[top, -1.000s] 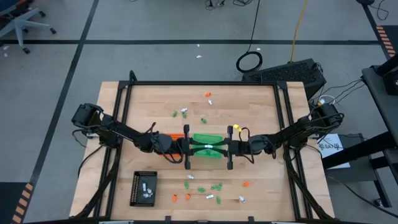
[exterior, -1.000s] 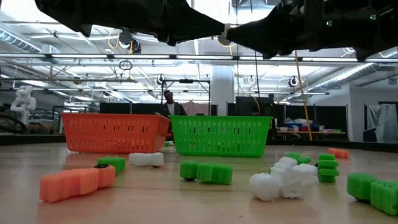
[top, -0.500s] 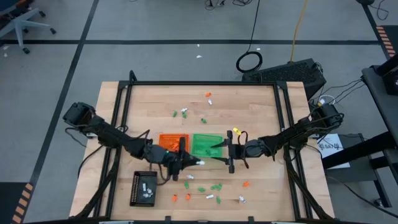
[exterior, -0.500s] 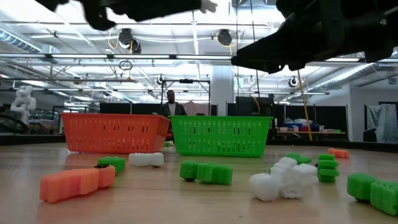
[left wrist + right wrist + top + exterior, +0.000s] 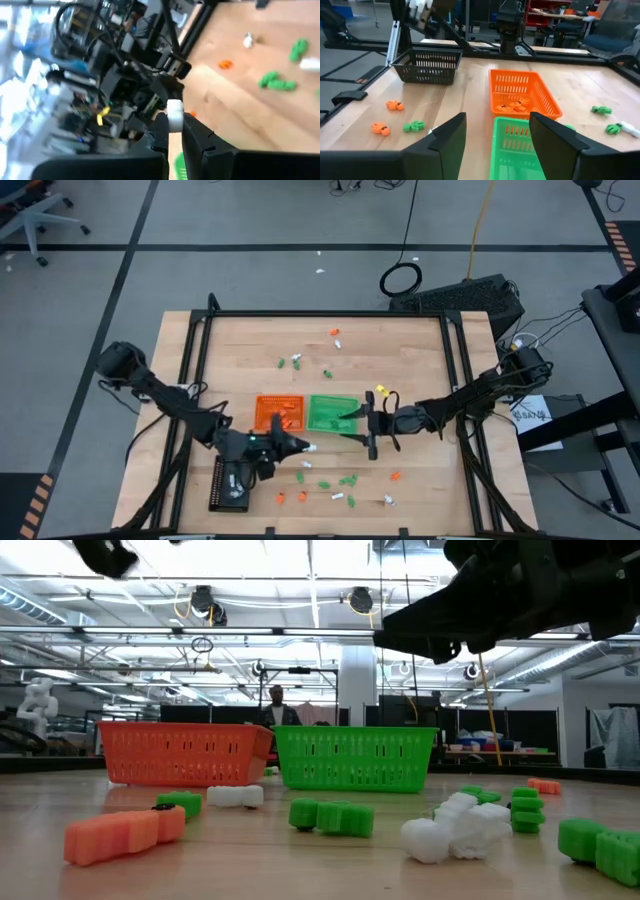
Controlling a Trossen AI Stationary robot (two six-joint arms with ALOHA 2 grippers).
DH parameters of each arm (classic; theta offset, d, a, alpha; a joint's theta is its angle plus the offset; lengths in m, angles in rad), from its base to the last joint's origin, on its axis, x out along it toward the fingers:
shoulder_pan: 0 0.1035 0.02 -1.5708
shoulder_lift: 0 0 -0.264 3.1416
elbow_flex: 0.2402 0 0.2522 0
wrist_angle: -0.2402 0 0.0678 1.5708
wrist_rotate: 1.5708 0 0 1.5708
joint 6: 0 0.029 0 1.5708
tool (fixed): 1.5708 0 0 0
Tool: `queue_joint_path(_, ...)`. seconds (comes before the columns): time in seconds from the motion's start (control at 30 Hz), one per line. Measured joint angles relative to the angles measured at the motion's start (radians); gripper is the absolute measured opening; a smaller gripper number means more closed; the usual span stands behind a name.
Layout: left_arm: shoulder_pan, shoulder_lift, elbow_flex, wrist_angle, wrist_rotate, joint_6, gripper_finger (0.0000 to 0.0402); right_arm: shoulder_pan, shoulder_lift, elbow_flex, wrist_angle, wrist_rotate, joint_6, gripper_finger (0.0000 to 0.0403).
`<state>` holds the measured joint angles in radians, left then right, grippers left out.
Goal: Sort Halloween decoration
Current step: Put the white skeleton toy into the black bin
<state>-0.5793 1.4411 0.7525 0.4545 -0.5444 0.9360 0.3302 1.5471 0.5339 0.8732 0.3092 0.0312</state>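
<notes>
Small orange, green and white trinkets lie scattered on the wooden table, one group near the front edge (image 5: 345, 480) and another farther back (image 5: 295, 363). My left gripper (image 5: 303, 448) hangs above the table just in front of the orange tray (image 5: 278, 413), shut on a white trinket (image 5: 175, 109). The right gripper (image 5: 347, 421) stands open and holds nothing over the right side of the green tray (image 5: 330, 412). Several orange trinkets lie in the orange tray (image 5: 522, 95). My left gripper pinches the white trinket's lower part (image 5: 174, 120) between its two fingertips (image 5: 161, 131). The rounded upper end sticks out past the tips. The fingers reach out nearly level, and the trinket is lifted clear of the table.
A black rectangular tray (image 5: 230, 483) with a few white pieces sits at the near left, close to the left gripper. A black frame (image 5: 325, 314) runs around the table. Loose green, white and orange trinkets (image 5: 330, 815) lie between the trays and the front edge.
My left gripper has swung from over the green tray toward the table's near left, closer to the black tray. It rolled at the wrist and carried the white trinket along. My right gripper has opened and stayed over the green tray.
</notes>
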Motion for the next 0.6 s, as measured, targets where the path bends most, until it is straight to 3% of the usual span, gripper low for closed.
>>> queue_joint_path(0.33, -0.215, -0.12, 0.0, -0.4, -0.154, -0.523, 0.0018, 0.023, 0.0, 0.0, -0.024, 0.0, 0.08, 0.0203)
queue_joint_path(0.6, -0.38, -0.156, 0.0, -0.678, -0.144, -1.071, 0.0018, 0.045, 0.0, 0.0, -0.017, 0.001, 0.081, 0.0203)
